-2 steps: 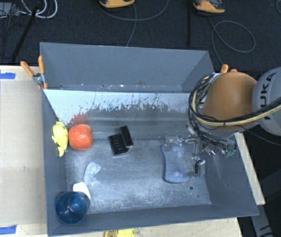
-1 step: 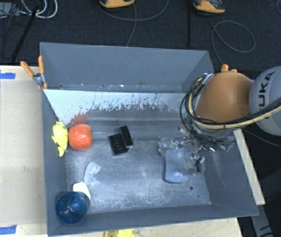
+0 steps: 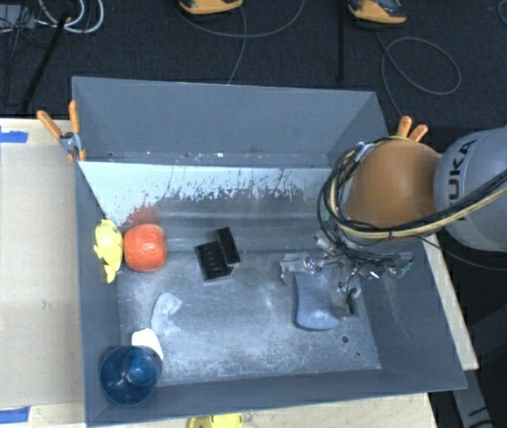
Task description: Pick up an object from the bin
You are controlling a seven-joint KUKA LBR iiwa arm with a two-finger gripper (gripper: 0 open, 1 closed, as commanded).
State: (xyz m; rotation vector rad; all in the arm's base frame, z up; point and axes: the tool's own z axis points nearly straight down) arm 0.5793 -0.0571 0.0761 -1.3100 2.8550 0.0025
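The gripper (image 3: 342, 292) is seen low over a grey-blue, soft-looking, slab-shaped object (image 3: 310, 314) on the right of the grey metal bin (image 3: 235, 141), and whether it is apart or together cannot be told.

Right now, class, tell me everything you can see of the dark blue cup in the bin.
The dark blue cup is round and glossy, with pale glints on top; it looks like glass or hard plastic. It sits in the bin's lower-left corner, close against the walls. A white scrap touches its upper edge.
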